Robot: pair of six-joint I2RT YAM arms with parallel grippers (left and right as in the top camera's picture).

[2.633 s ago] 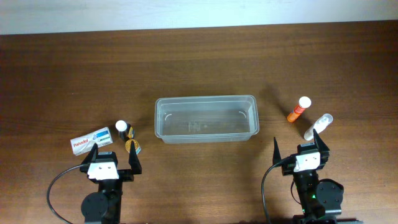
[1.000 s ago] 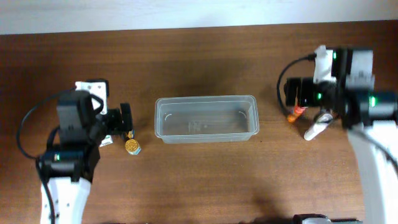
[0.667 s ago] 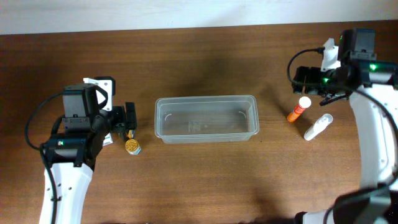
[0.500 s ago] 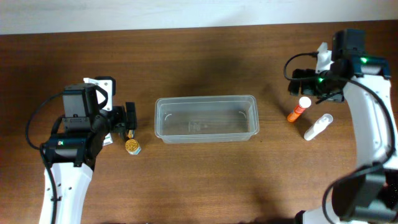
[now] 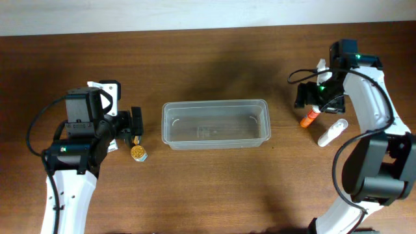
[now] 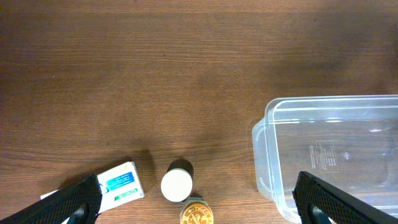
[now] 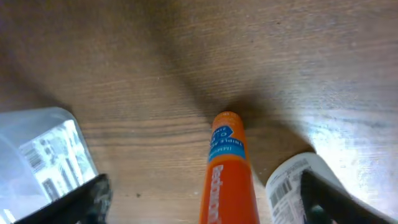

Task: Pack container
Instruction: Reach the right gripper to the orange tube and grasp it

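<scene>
The clear plastic container (image 5: 214, 103) stands empty mid-table; it also shows in the left wrist view (image 6: 261, 134) and the right wrist view (image 7: 37, 149). My left gripper (image 5: 134, 125) is open above a white-capped bottle (image 6: 176, 184), a gold-lidded jar (image 5: 138, 153) and a white-blue box (image 6: 121, 183), left of the container. My right gripper (image 5: 316, 99) is open, its fingers either side of an orange tube (image 5: 310, 117), which stands on the table. The right wrist view shows the tube (image 7: 224, 168) between the fingers. A white bottle (image 5: 331, 132) stands right of it.
The wooden table (image 5: 214, 188) runs to a pale wall edge at the back. The box, the bottle and the jar sit close together. The white bottle (image 7: 289, 186) stands near the orange tube.
My right arm has swung from the front right toward the orange tube and come down over it. My left arm has moved and risen over the small items.
</scene>
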